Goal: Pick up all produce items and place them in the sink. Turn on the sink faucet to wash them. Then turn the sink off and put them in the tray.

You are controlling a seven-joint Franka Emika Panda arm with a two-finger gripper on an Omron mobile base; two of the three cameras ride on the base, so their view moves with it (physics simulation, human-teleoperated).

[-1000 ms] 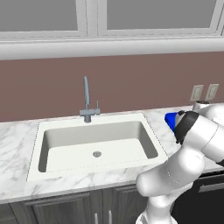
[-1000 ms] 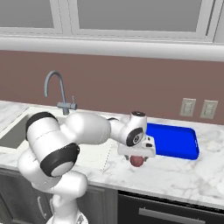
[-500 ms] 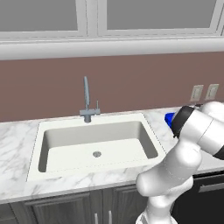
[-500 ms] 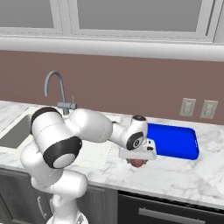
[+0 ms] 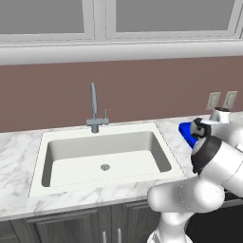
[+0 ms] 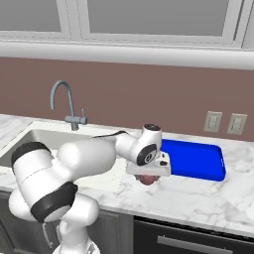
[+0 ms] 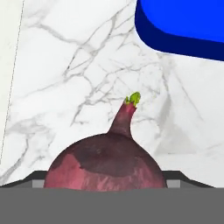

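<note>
- Where the marble counter [image 6: 198,198] ran between the sink [image 6: 44,141] and the tray [image 6: 191,158], the gripper [image 6: 148,178] held one dark red produce item [image 7: 107,164], a single round bulb with a tapering neck and a green tip.
- The produce item hung above the counter's bare marble, just beside the tray's near left corner and apart from its rim; from the hand camera it sat at the foot of the picture, neck pointing away.
- The jaws stood wide, reaching down on either side of the bulb; they gripped it, and it was lifted.
- One tray was counted, bright blue, lying towards the counter's back edge under two wall outlets [image 6: 224,123].
- One sink was counted, off-white, with one round drain [image 5: 105,167] in its floor.
- One faucet [image 5: 95,109] stood at the sink's back rim, with one small lever beside its arched spout.
- From the left base camera, the tray [image 5: 186,132] showed just as a blue corner past the arm.
</note>
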